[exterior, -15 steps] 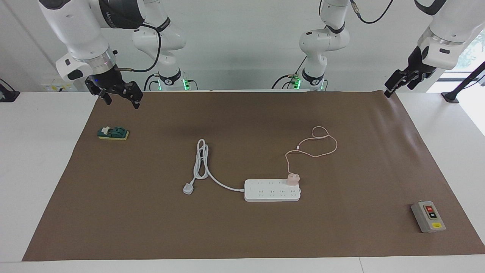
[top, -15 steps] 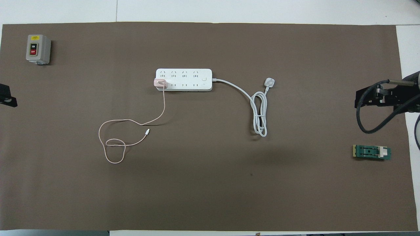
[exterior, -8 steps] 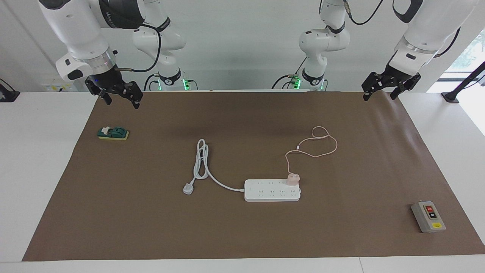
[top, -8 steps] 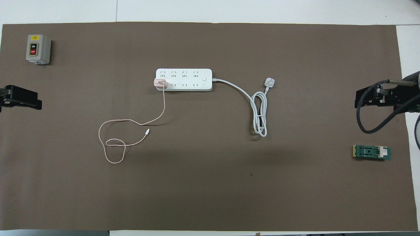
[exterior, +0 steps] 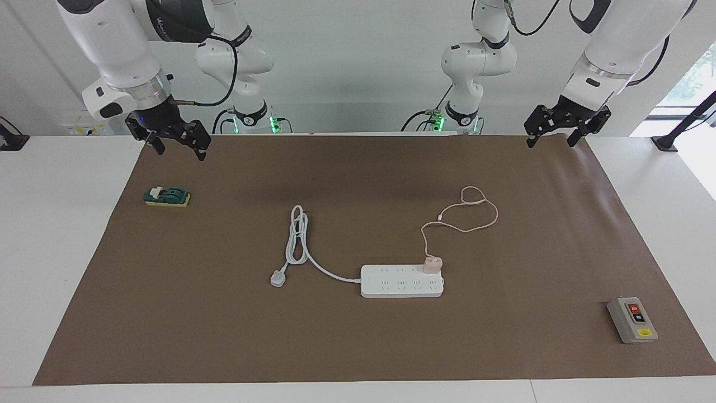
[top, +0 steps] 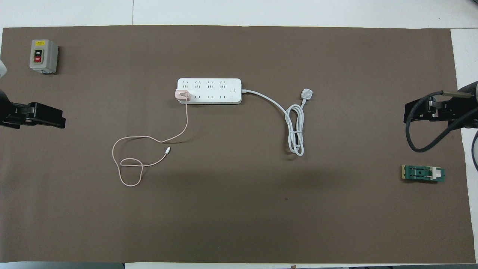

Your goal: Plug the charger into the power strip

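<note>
The charger (exterior: 432, 264) (top: 182, 95), a small pale-pink cube adapter, sits upright in the end socket of the power strip (exterior: 401, 281) (top: 209, 91), in the row nearer the robots, at the strip's end toward the left arm's end of the table. Its thin pink cable (exterior: 464, 218) (top: 142, 157) runs from the adapter toward the robots, forms loose loops on the brown mat (exterior: 358, 347) (top: 239, 224), and ends in a small free connector lying on the mat. The power strip lies flat near the middle of the mat, well apart from both grippers. Its thick white cord (exterior: 299, 240) (top: 295, 127) leaves the end toward the right arm's end of the table, folds into a long coil, and ends in a white three-pin plug (exterior: 277, 278) (top: 306, 93) lying unplugged on the mat. The left gripper (exterior: 551, 134) (top: 41, 117) hangs in the air over the mat's edge at the left arm's end; its fingers stand apart and hold nothing. The right gripper (exterior: 176, 146) (top: 425, 110) hangs over the mat's edge at the right arm's end, likewise with fingers spread and nothing between them. A green switch block on a yellow base (exterior: 166, 196) (top: 423, 173) lies on the mat near the right gripper. A grey box with red and black buttons (exterior: 632, 320) (top: 43, 56) stands at the mat's corner at the left arm's end, farther from the robots than the strip.
</note>
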Available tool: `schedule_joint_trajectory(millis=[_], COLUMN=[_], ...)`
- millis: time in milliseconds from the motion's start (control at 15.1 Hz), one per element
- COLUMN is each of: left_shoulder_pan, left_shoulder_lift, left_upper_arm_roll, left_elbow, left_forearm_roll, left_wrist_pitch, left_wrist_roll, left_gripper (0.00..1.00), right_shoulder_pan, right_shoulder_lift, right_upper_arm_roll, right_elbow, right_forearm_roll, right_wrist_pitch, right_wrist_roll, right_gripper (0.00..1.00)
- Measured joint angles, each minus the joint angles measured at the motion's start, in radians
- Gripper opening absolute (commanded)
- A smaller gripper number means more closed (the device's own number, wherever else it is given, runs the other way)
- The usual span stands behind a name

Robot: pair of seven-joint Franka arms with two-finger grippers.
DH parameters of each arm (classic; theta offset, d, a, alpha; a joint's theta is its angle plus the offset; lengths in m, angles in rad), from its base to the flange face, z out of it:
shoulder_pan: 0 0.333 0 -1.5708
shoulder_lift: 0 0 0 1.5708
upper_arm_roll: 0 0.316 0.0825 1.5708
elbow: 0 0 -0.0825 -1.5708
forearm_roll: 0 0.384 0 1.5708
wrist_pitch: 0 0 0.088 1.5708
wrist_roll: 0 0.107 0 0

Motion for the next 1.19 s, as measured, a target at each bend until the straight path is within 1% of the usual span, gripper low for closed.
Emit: schedule_joint_trajectory(millis=[1189], left_shoulder_pan=[0.000], left_shoulder_lift=[-0.003], left_upper_arm_roll=[-0.024], left_elbow=[-0.009], left_forearm_roll=[0.000], left_wrist_pitch=[-0.014], left_wrist_roll=[0.005], left_gripper=[1.00], right_shoulder_pan=[-0.001], right_shoulder_lift=[0.000], right_upper_arm_roll=[0.000], right_elbow=[0.000], right_forearm_roll=[0.000], right_wrist_pitch=[0.000], right_wrist_roll=[0.000], right_gripper=[1.00])
